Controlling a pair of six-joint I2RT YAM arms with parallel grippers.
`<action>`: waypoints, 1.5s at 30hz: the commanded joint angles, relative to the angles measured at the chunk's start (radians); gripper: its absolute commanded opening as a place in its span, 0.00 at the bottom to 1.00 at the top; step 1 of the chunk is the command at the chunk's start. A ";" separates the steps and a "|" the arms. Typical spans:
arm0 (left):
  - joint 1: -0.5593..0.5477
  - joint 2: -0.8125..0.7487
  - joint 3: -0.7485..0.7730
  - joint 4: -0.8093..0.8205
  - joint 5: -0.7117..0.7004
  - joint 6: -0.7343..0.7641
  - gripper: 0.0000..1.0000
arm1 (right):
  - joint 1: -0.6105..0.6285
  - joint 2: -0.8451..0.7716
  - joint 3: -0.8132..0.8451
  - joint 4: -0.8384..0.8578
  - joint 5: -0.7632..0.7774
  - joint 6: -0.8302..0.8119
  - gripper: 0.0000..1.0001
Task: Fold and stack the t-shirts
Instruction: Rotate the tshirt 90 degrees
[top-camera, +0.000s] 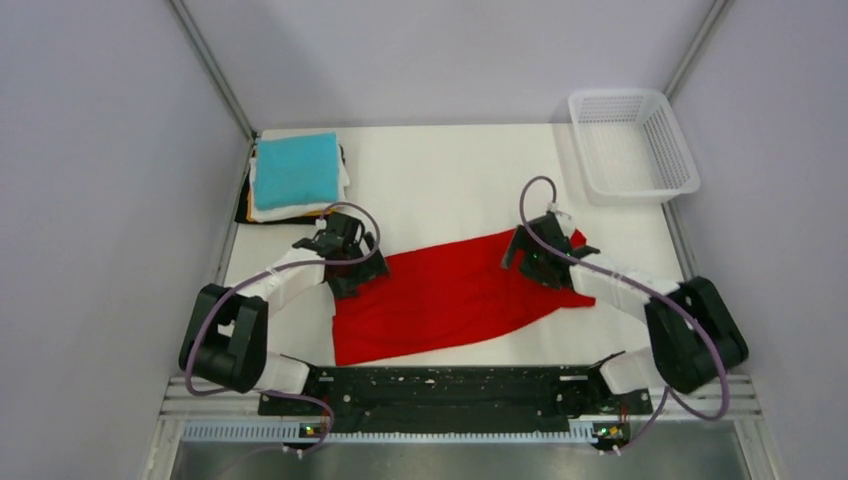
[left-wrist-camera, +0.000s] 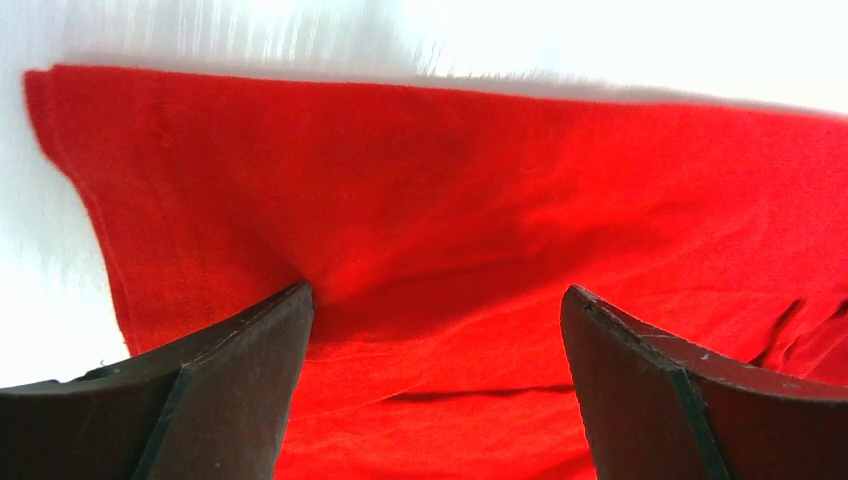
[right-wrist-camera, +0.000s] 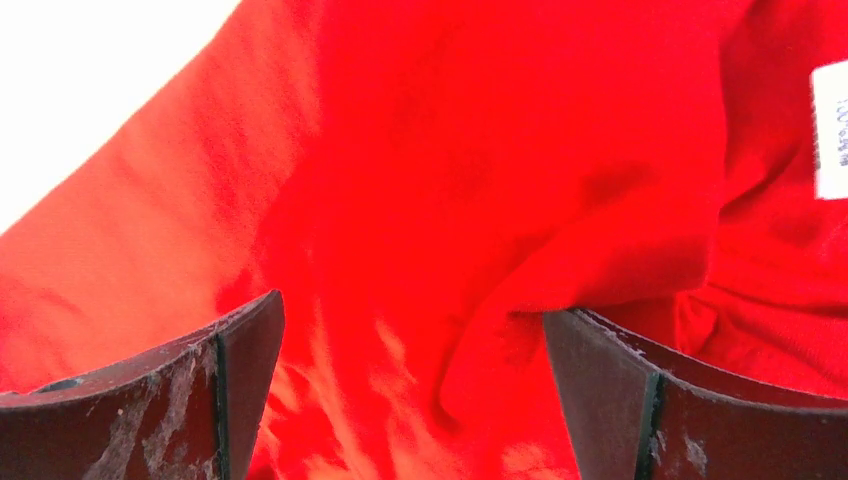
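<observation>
A bright red t-shirt (top-camera: 455, 295) lies spread across the middle of the white table, partly folded into a slanted band. My left gripper (top-camera: 352, 268) is open, its fingertips pressed down on the shirt's left end (left-wrist-camera: 440, 230). My right gripper (top-camera: 532, 256) is open over the shirt's right end, near the collar and its white label (right-wrist-camera: 830, 130); a raised fold of red cloth (right-wrist-camera: 600, 270) lies against the right finger. A stack of folded shirts stands at the back left, teal one (top-camera: 295, 168) on top, with white, orange and black edges below.
A white plastic mesh basket (top-camera: 632, 145) stands at the back right corner. Grey walls close in both sides. The black arm mount rail (top-camera: 450, 385) runs along the near edge.
</observation>
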 joint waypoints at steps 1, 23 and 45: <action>-0.043 -0.054 -0.090 -0.016 0.001 -0.083 0.99 | -0.022 0.254 0.123 0.341 0.002 -0.112 0.99; -0.545 0.158 0.147 0.109 -0.109 -0.438 0.99 | -0.098 1.178 1.418 0.122 -0.161 -0.424 0.99; -0.413 -0.282 -0.065 -0.198 -0.090 -0.107 0.99 | 0.053 0.071 0.293 -0.063 -0.237 -0.277 0.98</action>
